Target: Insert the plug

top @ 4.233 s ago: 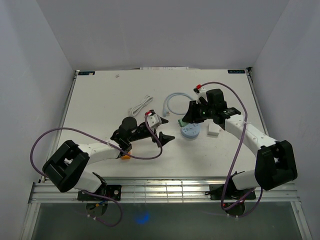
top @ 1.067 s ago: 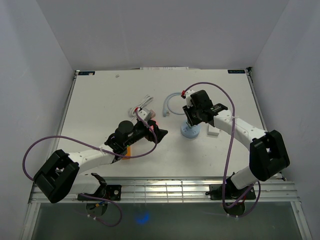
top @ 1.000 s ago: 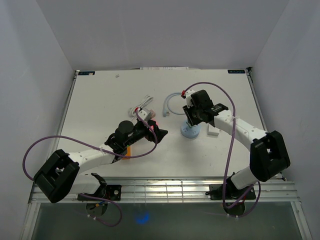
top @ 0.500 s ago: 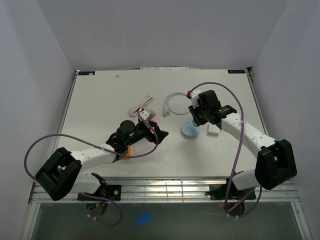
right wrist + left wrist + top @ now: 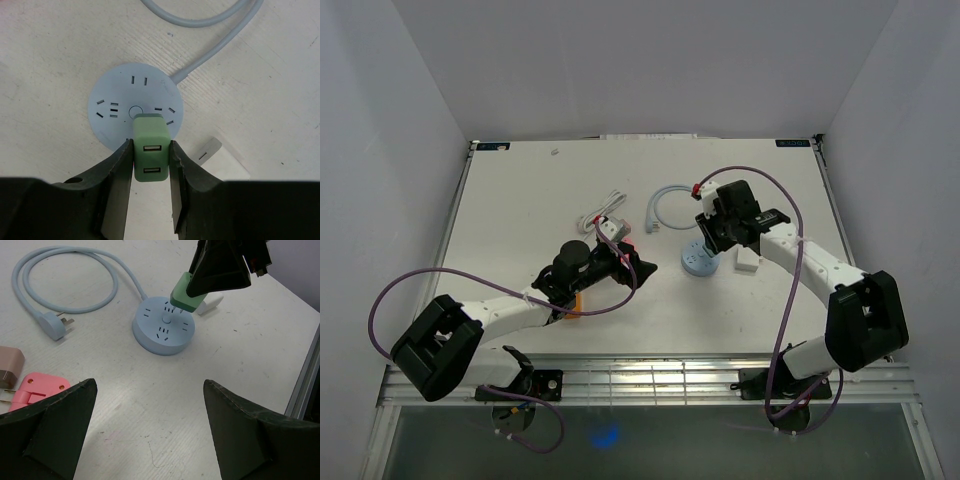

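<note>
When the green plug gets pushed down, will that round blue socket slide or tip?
Probably won't tip: the round socket is low, wide, flat on the table. It might slide slightly if the green plug pushes off-centre, since its cable lies slack.

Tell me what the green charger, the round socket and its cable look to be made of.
The green USB charger looks like matte moulded plastic: even colour, softly rounded edges. The round socket seems hard pale-blue plastic, smooth, with cleanly cut slots. The cable is probably rubbery or PVC sheathing, since it lies in loose curves.
</note>
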Controlling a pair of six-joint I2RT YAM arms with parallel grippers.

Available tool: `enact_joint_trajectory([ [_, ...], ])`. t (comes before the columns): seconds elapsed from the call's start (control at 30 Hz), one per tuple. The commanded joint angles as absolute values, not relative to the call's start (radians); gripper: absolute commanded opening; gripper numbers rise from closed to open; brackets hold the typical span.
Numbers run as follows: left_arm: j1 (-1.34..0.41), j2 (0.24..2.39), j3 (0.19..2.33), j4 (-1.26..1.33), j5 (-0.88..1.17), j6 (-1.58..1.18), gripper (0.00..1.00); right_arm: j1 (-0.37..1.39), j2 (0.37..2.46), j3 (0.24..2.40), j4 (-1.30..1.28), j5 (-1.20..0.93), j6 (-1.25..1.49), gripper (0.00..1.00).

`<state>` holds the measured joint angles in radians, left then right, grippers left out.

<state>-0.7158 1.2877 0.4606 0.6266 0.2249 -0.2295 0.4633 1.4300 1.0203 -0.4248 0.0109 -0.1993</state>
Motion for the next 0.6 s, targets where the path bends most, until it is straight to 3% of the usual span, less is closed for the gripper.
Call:
enact_joint_trajectory([
  [0.0,-0.716,1.285,0.5,0.611,0.239,-0.225,0.98,0.462,1.454,1.066,-0.425,-0.018,-0.221,0.08],
  [0.57,-0.716,1.282,0.502,0.603,0.244,-0.224,0.98,0.462,1.477,1.062,-0.38,0.06,-0.213,0.08],
])
